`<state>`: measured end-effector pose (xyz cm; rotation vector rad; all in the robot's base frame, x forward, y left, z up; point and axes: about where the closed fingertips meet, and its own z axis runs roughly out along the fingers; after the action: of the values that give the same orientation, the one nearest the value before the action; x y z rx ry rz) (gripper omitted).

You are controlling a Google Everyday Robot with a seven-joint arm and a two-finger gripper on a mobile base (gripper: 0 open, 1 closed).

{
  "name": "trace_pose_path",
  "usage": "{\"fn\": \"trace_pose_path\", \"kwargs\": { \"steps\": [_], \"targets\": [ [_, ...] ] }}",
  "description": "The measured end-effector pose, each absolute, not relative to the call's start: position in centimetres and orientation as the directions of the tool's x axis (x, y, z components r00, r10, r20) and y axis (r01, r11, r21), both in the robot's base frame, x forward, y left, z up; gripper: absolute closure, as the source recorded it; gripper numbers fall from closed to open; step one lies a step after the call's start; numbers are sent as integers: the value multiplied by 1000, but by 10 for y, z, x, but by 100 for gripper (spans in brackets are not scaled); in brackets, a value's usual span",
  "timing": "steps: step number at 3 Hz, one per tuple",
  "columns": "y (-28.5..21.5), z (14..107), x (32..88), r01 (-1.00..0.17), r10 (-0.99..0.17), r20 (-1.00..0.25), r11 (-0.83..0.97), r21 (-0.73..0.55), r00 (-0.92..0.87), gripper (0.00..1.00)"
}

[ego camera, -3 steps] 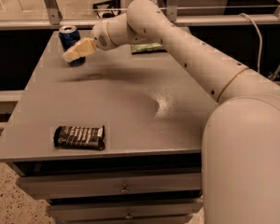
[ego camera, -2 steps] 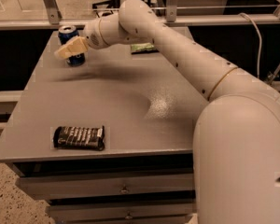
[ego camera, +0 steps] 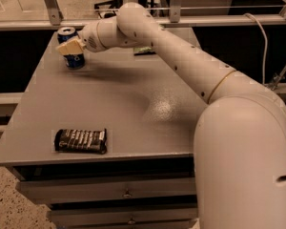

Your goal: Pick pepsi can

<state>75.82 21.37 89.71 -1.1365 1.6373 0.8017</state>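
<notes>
Dark-blue pepsi can, silver-topped, stands upright; end effector covers its front, whether clamped I cannot tell

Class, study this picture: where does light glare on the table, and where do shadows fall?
Camera view: a bright speckled glare patch lies mid-table, beside the arm. Camera view: the arm casts a soft shadow on the tabletop to the right of the pepsi can. Camera view: the gripper sits against the can at the far left corner, hiding its middle.
</notes>
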Motion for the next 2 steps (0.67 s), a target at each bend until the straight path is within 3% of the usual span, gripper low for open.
{"fn": "trace_pose_path", "kwargs": {
  "steps": [2],
  "targets": [
    [185, 936, 745, -933, -227, -970, 361, -3, -84, 98]
  ]
}}
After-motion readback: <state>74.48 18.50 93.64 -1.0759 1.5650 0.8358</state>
